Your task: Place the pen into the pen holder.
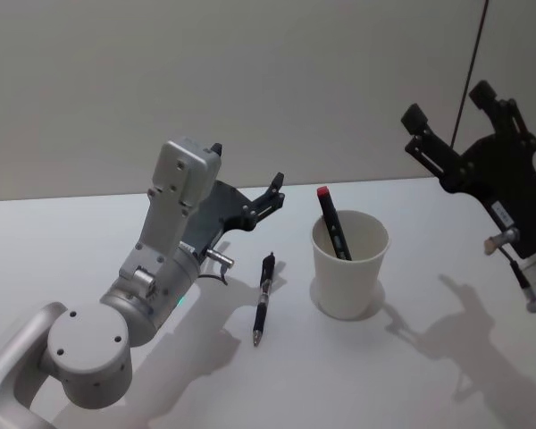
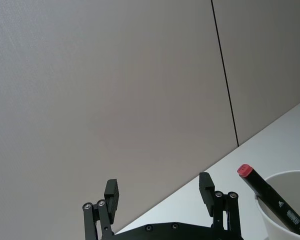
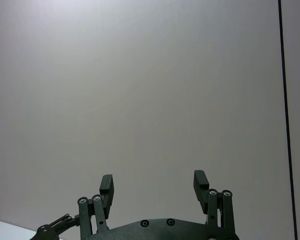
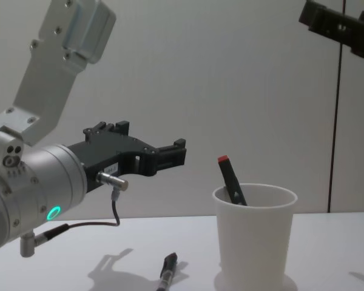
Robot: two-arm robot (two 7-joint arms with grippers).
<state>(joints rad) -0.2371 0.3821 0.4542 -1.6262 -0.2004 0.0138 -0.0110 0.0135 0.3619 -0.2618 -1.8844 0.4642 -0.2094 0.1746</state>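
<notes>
A black pen [image 1: 264, 298] lies flat on the white table, just left of the pen holder [image 1: 347, 286], a white paper cup. A second, dark pen with a red cap [image 1: 332, 223] leans inside the cup. My left gripper [image 1: 247, 165] hovers open and empty above and behind the lying pen, pointing toward the wall. The left wrist view shows it [image 2: 159, 189] with the cup's rim [image 2: 285, 176] and the red-capped pen [image 2: 270, 195] off to one side. My right gripper [image 1: 448, 104] is raised high at the right, open and empty. In the chest view the lying pen [image 4: 168, 271] is left of the cup [image 4: 255, 242].
The table [image 1: 429, 375] is bare white around the cup and pen. A plain wall with a thin dark vertical seam [image 4: 337, 121] stands close behind the table's far edge.
</notes>
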